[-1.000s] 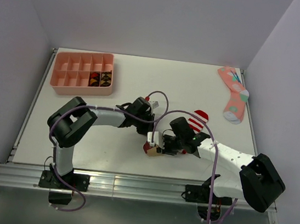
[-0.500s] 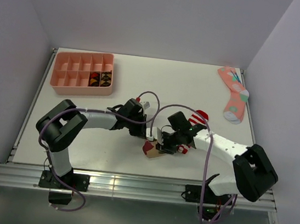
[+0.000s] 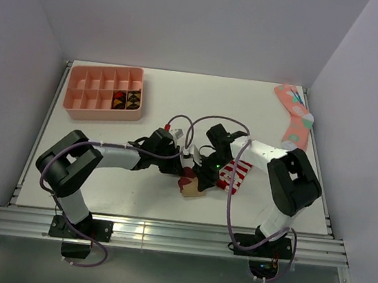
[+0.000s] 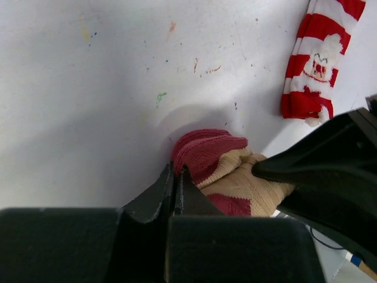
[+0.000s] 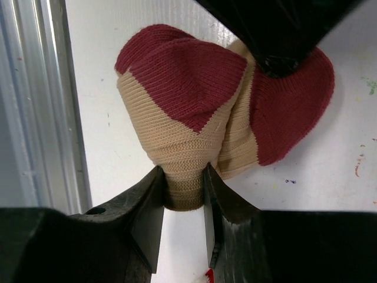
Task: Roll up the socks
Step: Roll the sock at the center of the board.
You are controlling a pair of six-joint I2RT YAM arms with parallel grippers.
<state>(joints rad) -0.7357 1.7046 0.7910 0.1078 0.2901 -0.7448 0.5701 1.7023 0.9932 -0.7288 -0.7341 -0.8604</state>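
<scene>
The tan sock (image 3: 192, 186) with dark red toe and heel lies bunched on the white table near the front. It fills the right wrist view (image 5: 188, 112) and shows in the left wrist view (image 4: 235, 177). My right gripper (image 5: 183, 177) is shut on a tan fold of it. My left gripper (image 4: 175, 172) is shut, its tips pinching the sock's dark red edge from the other side. The red-and-white striped sock (image 3: 235, 175) lies flat just right of it, partly under the right arm, and it also shows in the left wrist view (image 4: 315, 65).
A pink compartment tray (image 3: 105, 91) with a few dark items stands at the back left. A pink sock with teal and grey pattern (image 3: 294, 119) lies at the back right. The table's metal front rail (image 5: 35, 106) is close to the tan sock.
The right arm has swung from the right to reach in from behind, over the striped sock. The left arm has moved slightly left. Both grippers stay at the tan sock.
</scene>
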